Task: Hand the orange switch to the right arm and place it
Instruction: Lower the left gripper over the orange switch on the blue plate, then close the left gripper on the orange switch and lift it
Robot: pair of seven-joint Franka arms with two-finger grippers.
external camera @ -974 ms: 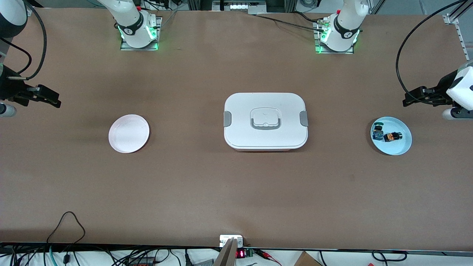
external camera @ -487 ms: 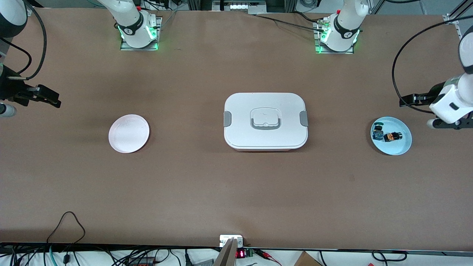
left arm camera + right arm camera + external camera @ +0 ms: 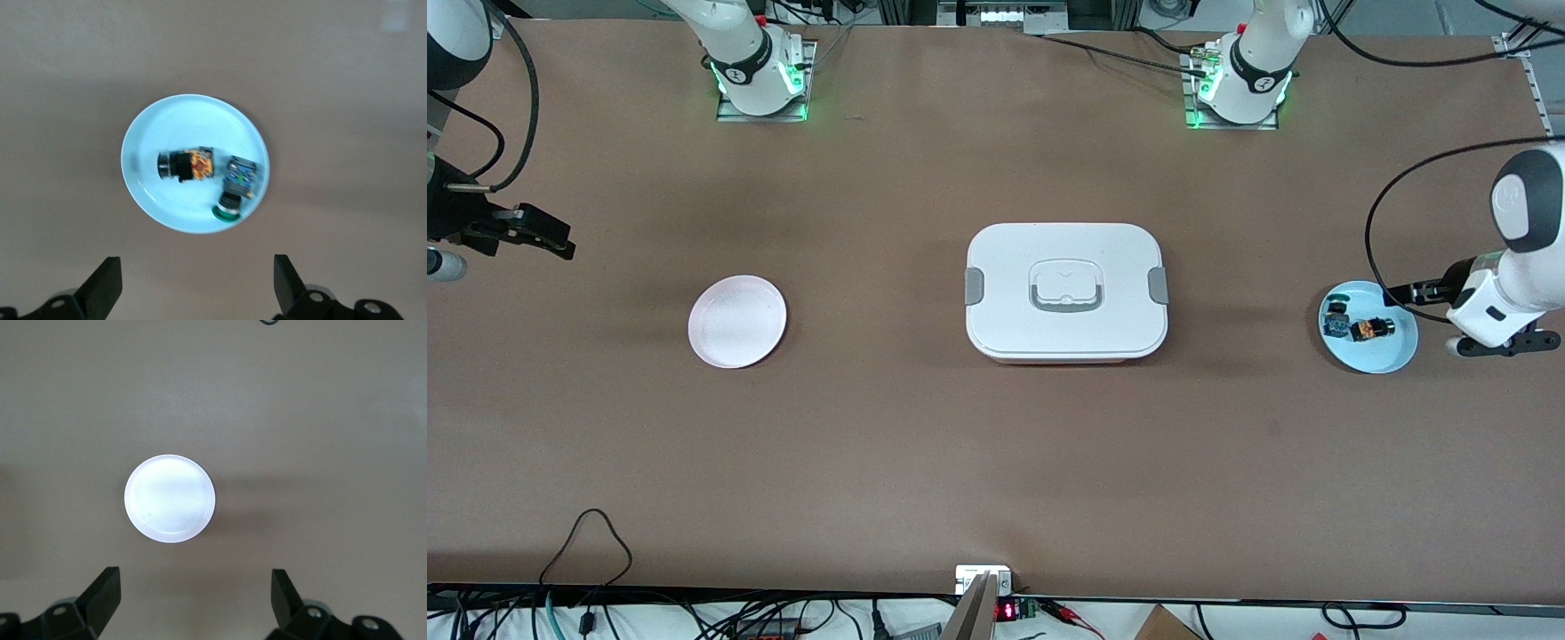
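At the right edge of the front view, the left gripper [image 3: 1405, 292], jaws apart, has swung down to the blue plate [image 3: 1392, 356] holding the orange switch [image 3: 1369, 330], readying a pickup, while the right gripper [image 3: 551, 242] waits open at the left.

Both arms were glossy white with dark grey joint bands. Their round bases sat bolted on metal plates at the top of the front view, lit green at the rim, each collar marked with a small white symbol. The left arm [image 3: 1507, 276] at the right edge carried a dark grey cap bearing a round logo, a black cable looping beside it. The right arm [image 3: 454, 53] at the upper left trailed a black cable too.
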